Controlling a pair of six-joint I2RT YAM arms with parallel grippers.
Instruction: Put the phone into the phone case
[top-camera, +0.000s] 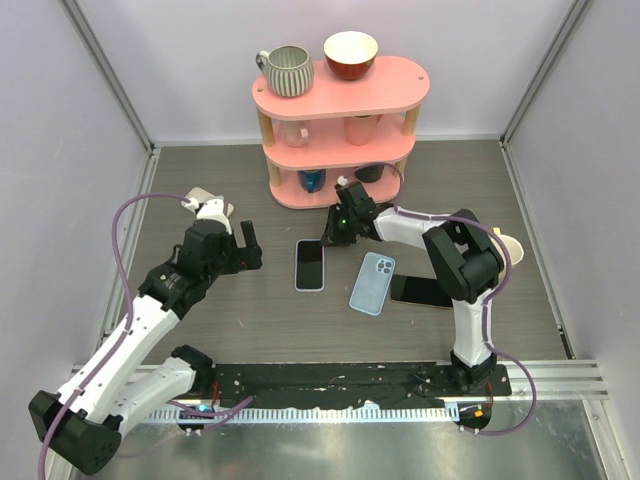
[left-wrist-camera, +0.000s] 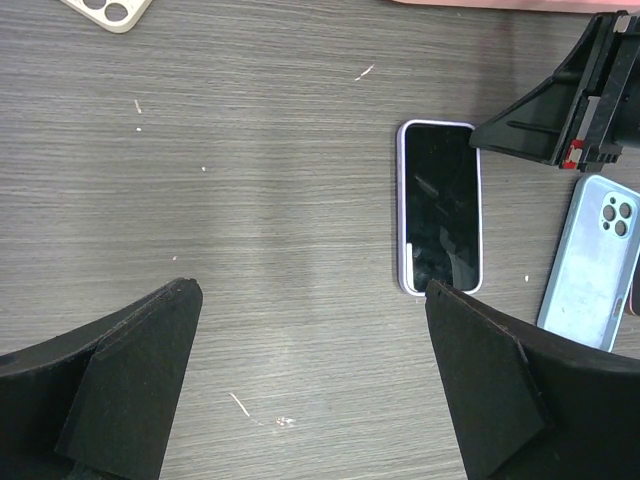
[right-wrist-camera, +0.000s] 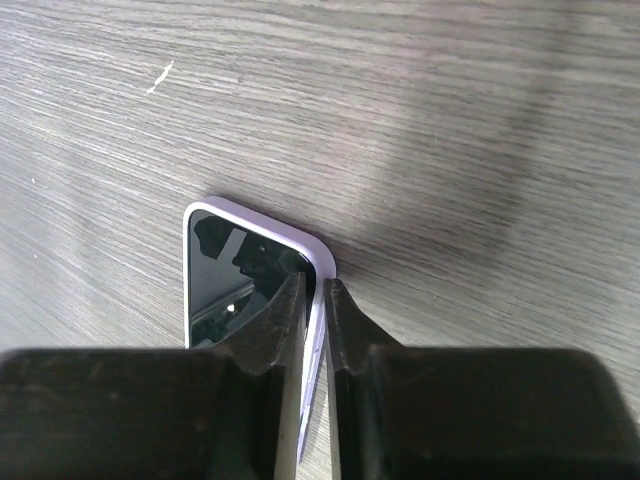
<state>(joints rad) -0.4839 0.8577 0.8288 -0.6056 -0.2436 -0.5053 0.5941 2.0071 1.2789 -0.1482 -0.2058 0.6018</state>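
**Right gripper at the phone's far corner, left gripper spread beside it**

The phone lay flat and screen up near the middle of the table, with a lilac rim around its dark glass. The right gripper was at the phone's far right corner. Its fingers were pressed almost together, leaving only a thin slit through which the lilac rim showed. Whether they actually pinched the rim could not be told.

The left gripper sat to the left of the phone with its fingers spread wide and nothing between them. In its wrist view, the phone's near end lay close to one finger.

The blue case lay just right of the phone, apart from it, with its camera corner at the far end. A dark phone lay just right of the case, partly under the right arm. A beige case lay far to the left, and a pink shelf stood at the far side.
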